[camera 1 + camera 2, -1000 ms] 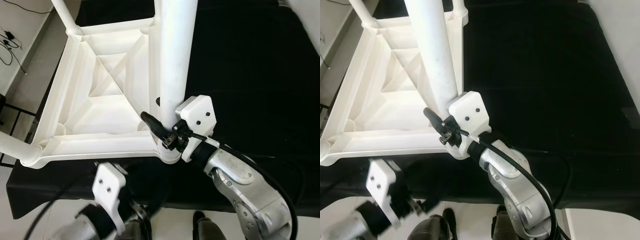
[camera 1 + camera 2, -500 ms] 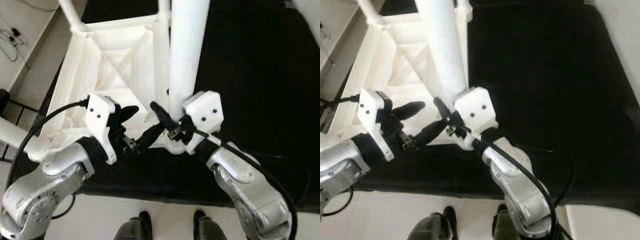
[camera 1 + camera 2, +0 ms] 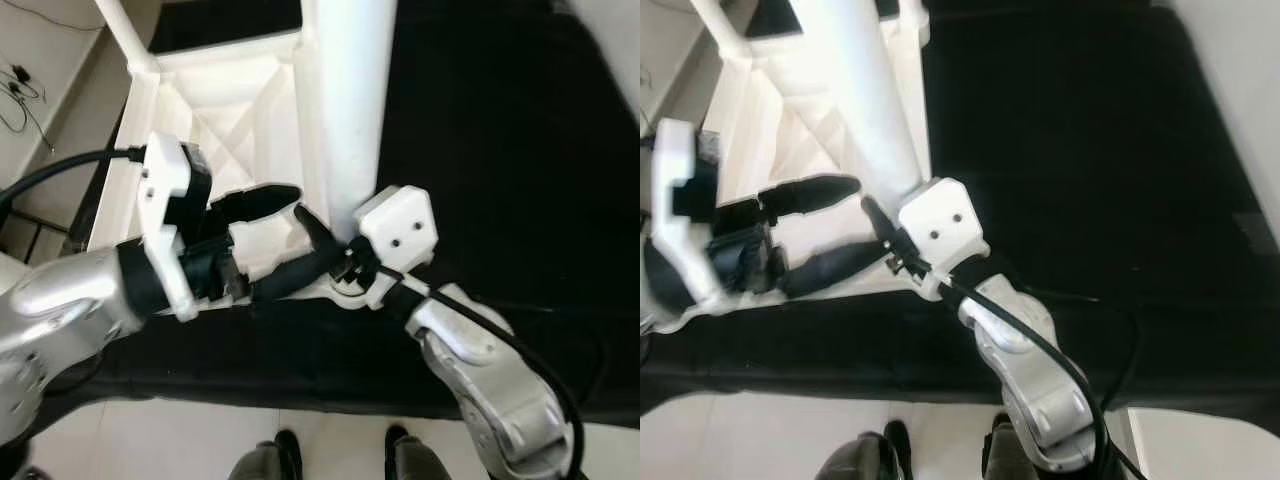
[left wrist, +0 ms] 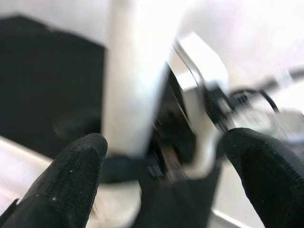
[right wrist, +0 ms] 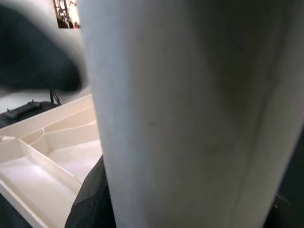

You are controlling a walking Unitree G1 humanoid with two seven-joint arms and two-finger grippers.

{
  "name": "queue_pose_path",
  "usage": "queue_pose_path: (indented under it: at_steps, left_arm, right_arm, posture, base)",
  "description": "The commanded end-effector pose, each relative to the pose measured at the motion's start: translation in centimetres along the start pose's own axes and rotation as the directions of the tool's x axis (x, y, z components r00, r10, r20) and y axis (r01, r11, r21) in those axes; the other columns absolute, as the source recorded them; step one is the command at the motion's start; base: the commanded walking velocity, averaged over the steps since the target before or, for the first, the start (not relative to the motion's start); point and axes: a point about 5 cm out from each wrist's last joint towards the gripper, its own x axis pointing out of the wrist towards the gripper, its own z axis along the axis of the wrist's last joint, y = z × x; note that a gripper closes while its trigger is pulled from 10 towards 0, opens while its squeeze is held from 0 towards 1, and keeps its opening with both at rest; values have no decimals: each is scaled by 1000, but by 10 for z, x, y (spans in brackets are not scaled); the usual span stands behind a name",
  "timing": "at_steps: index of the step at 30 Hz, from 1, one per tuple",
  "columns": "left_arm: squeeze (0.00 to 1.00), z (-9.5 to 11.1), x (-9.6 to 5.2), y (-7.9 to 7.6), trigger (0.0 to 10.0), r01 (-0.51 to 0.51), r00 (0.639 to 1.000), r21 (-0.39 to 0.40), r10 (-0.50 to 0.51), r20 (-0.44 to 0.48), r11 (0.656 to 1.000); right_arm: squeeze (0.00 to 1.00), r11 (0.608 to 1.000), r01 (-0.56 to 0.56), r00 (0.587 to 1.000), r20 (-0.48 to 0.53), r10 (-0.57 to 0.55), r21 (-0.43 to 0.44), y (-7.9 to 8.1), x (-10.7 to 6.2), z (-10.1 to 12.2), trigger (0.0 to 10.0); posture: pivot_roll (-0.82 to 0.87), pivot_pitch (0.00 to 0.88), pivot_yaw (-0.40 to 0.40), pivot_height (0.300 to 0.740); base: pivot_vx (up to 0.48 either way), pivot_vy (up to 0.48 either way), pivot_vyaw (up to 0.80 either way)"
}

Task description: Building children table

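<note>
**A:** Where's the work right now?

**B:** The white table top (image 3: 235,120) lies upside down on the black cloth (image 3: 500,130), ribs facing up. One leg (image 3: 345,90) stands in the near right corner socket (image 3: 345,290). Another leg (image 3: 120,30) rises at the far left corner.

**A:** And the grippers?

**B:** The right gripper (image 3: 325,245) sits at the base of the standing leg, one black finger (image 3: 312,228) lying against its left side. The wrist view shows the leg very close, so I judge it pinched around the leg, though the other finger is hidden. The left gripper (image 3: 275,235) reaches in from the left with fingers spread wide, holding nothing, the leg's base just ahead of them.

**A:** So how should the seating go?

**B:** I'd say keep the leg upright over the socket and press straight down; any tilt could jam it. The left gripper would do best bracing the table top's near edge or closing low on the leg, clear of the right gripper's fingers.
</note>
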Motion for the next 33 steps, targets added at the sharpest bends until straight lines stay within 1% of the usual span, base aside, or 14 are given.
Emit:
queue_pose_path:
  at_steps: [1, 3, 8, 9, 10, 12, 13, 16, 19, 21, 23, 25, 27, 33]
  left_arm:
    - [0, 3, -7, -6, 10000, 34, 999, 17, -33, -41, 999]
    - [0, 12, -10, -2, 10000, 26, 1000, 29, -26, -15, 999]
    - [0, 24, -13, 2, 10000, 20, 999, 40, -21, 24, 999]
    - [0, 34, -12, 5, 10000, 19, 997, 59, -23, 78, 998]
    - [0, 34, -12, 5, 10000, 19, 997, 59, -23, 78, 998]
    - [0, 53, -8, 8, 10000, 22, 983, 94, -38, 179, 995]
    - [0, 53, -8, 8, 10000, 22, 983, 94, -38, 179, 995]
    - [0, 72, 4, 15, 10000, 26, 959, 153, -68, 274, 988]
    - [0, 80, 11, 21, 10000, 6, 947, 183, -64, 315, 983]
    - [0, 80, 11, 21, 10000, 6, 947, 183, -64, 315, 983]
    - [0, 87, 17, 27, 10000, -16, 935, 194, -54, 351, 981]
    - [0, 89, 19, 29, 10000, -21, 932, 195, -52, 360, 981]
    - [0, 90, 20, 34, 10000, -32, 925, 182, -40, 379, 983]
    - [0, 89, 18, 44, 10000, -63, 921, 146, 2, 389, 987]
  right_arm:
    - [0, 990, -97, 960, -253, 121, 106, 17, -1, -50, 10000]
    - [0, 990, -98, 960, -252, 121, 99, 13, 1, -50, 10000]
    - [0, 991, -102, 960, -252, 121, 90, 9, 3, -50, 10000]
    - [0, 989, -116, 958, -254, 135, 88, 8, 4, -52, 10000]
    - [0, 989, -116, 958, -254, 135, 88, 8, 4, -52, 10000]
    - [0, 984, -149, 951, -258, 169, 93, 11, 4, -53, 10000]
    - [0, 984, -149, 951, -258, 169, 93, 11, 4, -53, 10000]
    - [0, 974, -197, 936, -275, 221, 112, 20, 3, -57, 10000]
    - [0, 970, -207, 924, -298, 238, 131, 22, 4, -61, 10000]
    - [0, 970, -207, 924, -298, 238, 131, 22, 4, -61, 10000]
    - [0, 967, -169, 925, -308, 222, 192, 18, 9, -61, 10000]
    - [0, 964, -151, 927, -307, 215, 218, 16, 11, -61, 10000]
    - [0, 960, -123, 931, -305, 199, 252, 11, 14, -59, 10000]
    - [0, 945, -83, 931, -313, 187, 316, 9, 15, -59, 10000]
  posture:
    - [-16, 311, 113, 740]
    - [-16, 311, 113, 740]
    - [-19, 305, 109, 740]
    - [-23, 294, 102, 740]
    - [-23, 294, 102, 740]
    - [-23, 290, 101, 740]
    - [-23, 290, 101, 740]
    - [-27, 277, 98, 740]
    - [-29, 274, 95, 740]
    - [-29, 274, 95, 740]
    - [-38, 274, 94, 740]
    - [-38, 274, 94, 740]
    - [-42, 276, 96, 740]
    - [-46, 279, 100, 740]
  base:
    - [0, 0, 0]
    - [0, 0, 0]
    - [0, 0, 0]
    - [0, 0, 0]
    - [0, 0, 0]
    - [0, 0, 0]
    - [0, 0, 0]
    - [0, 0, 0]
    - [0, 0, 0]
    - [0, 0, 0]
    - [0, 0, 0]
    - [0, 0, 0]
    - [0, 0, 0]
    - [0, 0, 0]
